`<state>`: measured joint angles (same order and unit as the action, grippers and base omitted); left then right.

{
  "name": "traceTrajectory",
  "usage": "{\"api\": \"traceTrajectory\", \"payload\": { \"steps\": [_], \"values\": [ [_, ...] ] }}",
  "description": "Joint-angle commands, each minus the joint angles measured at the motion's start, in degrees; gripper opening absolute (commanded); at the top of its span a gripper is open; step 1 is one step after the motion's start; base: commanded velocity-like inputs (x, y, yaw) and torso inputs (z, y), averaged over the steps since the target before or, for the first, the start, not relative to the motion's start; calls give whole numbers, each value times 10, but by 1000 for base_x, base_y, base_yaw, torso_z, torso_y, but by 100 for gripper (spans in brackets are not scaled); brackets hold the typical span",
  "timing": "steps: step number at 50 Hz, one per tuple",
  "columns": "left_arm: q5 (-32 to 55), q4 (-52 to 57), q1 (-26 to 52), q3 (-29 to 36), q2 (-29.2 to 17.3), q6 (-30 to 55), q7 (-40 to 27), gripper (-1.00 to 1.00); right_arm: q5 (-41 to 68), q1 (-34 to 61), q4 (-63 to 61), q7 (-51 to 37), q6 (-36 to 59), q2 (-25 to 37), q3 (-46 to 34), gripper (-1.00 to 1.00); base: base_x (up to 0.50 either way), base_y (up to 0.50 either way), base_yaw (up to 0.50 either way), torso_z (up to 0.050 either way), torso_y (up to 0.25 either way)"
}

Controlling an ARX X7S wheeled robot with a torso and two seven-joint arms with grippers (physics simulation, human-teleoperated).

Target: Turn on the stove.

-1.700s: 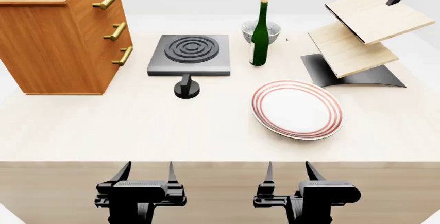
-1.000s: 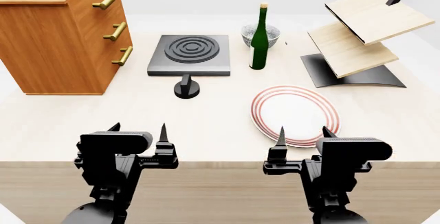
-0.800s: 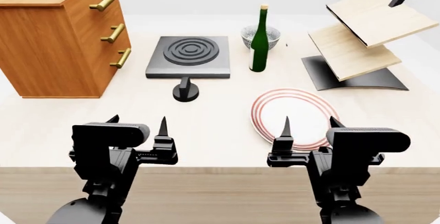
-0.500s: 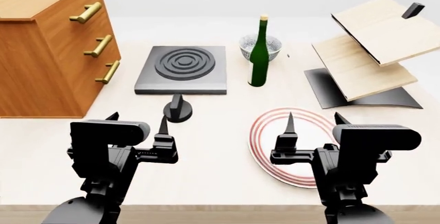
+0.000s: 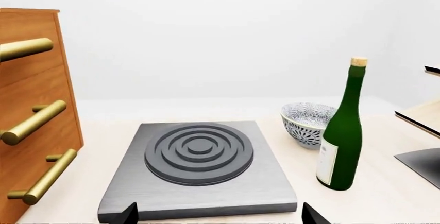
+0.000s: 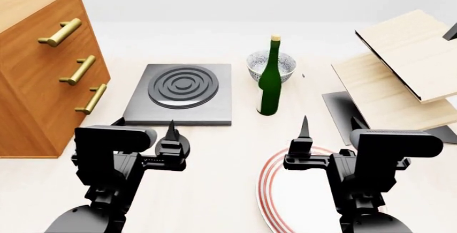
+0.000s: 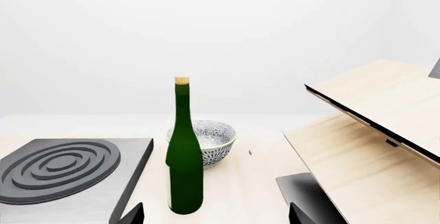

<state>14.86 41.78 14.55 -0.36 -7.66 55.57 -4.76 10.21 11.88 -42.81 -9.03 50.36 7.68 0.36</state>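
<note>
We see the stove point(image 6: 179, 94) on the desk point(image 6: 214, 152) between the drawer cabinet point(image 6: 36, 67) and the green bottle point(image 6: 268, 77). Our left end effector point(image 6: 143, 131) is wide and empty over the stove's front edge, where the knob seems hidden, so we should lower slowly and centre on it. Our right end effector point(image 6: 330, 128) is also wide and empty, and only the head view shows the plate point(image 6: 268, 190).

Bare surface point(image 6: 214, 152) lies open from the left end effector point(image 6: 144, 131) toward the stove point(image 6: 180, 100) at 12 o'clock. A drawer chest point(image 6: 36, 77) crowds 9 o'clock; a green bottle point(image 6: 268, 83) stands at 2 o'clock.
</note>
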Motion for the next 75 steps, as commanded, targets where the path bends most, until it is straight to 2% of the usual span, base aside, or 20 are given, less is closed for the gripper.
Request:
{"api": "traceTrajectory", "payload": {
  "steps": [1, 4, 12, 17, 30, 50, 70, 75],
  "values": [
    [-8, -37, -10, 8, -5, -44, -2, 100, -8, -7, 13, -10, -28, 7, -11, 100, 0, 0, 0, 0, 0],
    [-14, -64, -3, 6, -6, -64, -4, 100, -8, -9, 16, -11, -32, 8, -11, 100, 0, 0, 0, 0, 0],
    [-59, -200, 31, 13, -28, -181, -6, 100, 2, -5, -2, -11, -15, 12, -12, 100, 0, 0, 0, 0, 0],
    [-94, -349, 56, 24, -32, -300, -12, 100, 3, 0, -7, -13, -9, 14, -19, 100, 0, 0, 0, 0, 0],
    [-122, -644, 123, 27, -25, -497, -33, 100, 13, 1, -1, -15, -6, 16, -18, 100, 0, 0, 0, 0, 0],
    [-122, -834, 161, 43, 1, -630, -37, 100, 24, -2, 1, -21, -10, 19, -18, 100, 0, 0, 0, 0, 0],
    [-134, -1163, 260, 60, 29, -830, -47, 100, 34, -10, 5, -27, -20, 23, -19, 100, 0, 0, 0, 0, 0],
    [-140, -1149, 249, 66, 36, -821, -51, 100, 33, -11, 9, -29, -24, 23, -22, 100, 0, 0, 0, 0, 0]
  ]
}}
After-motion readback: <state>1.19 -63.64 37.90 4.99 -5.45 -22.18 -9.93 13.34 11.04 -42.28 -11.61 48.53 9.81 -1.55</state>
